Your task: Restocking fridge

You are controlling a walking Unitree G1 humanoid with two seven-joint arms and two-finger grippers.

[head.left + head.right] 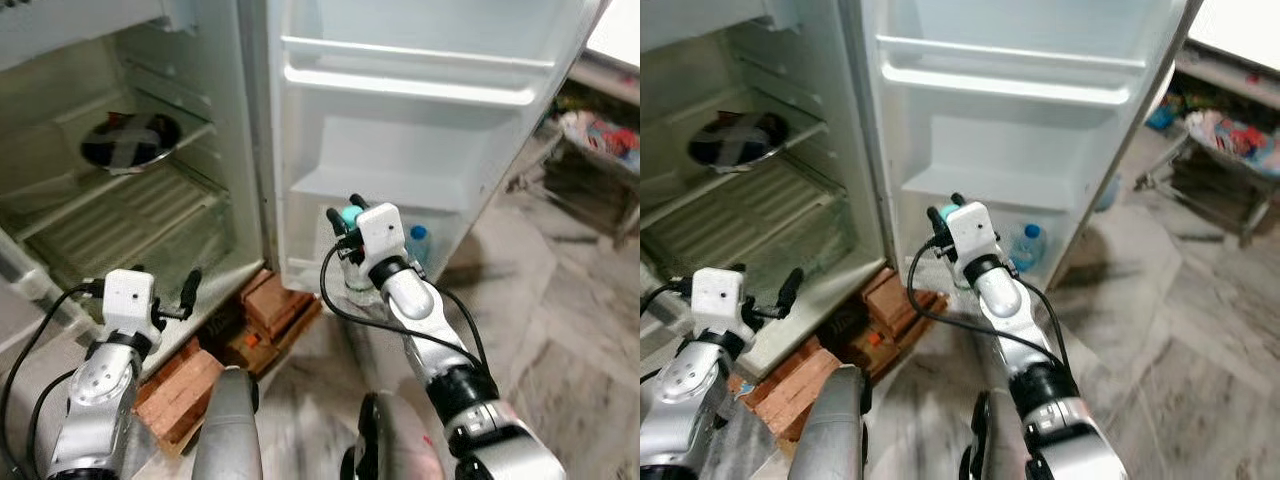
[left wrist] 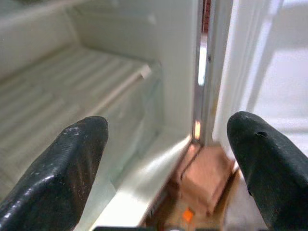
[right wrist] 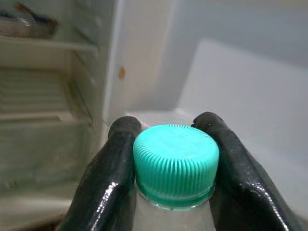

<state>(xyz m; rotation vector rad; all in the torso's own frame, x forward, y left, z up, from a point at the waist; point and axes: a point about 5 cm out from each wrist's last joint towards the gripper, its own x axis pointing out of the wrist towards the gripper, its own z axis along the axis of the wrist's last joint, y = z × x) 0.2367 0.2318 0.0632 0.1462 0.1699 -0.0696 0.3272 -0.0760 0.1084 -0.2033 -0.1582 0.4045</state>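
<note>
Right gripper (image 3: 174,159) clamped on teal-capped bottle (image 3: 176,163) at fridge door (image 1: 420,150) | left gripper (image 2: 168,159) apart, idle | step: placing bottle | next: lower into bottom door rack beside blue-capped bottle (image 1: 418,240)

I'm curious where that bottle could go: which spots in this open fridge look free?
The two upper white door racks look bare. The ribbed lower shelf is free, below the shelf with the dark round dish. The bottom door rack is tighter: a blue-capped clear bottle stands there, beside the right pincer holding the teal-capped bottle.
</note>
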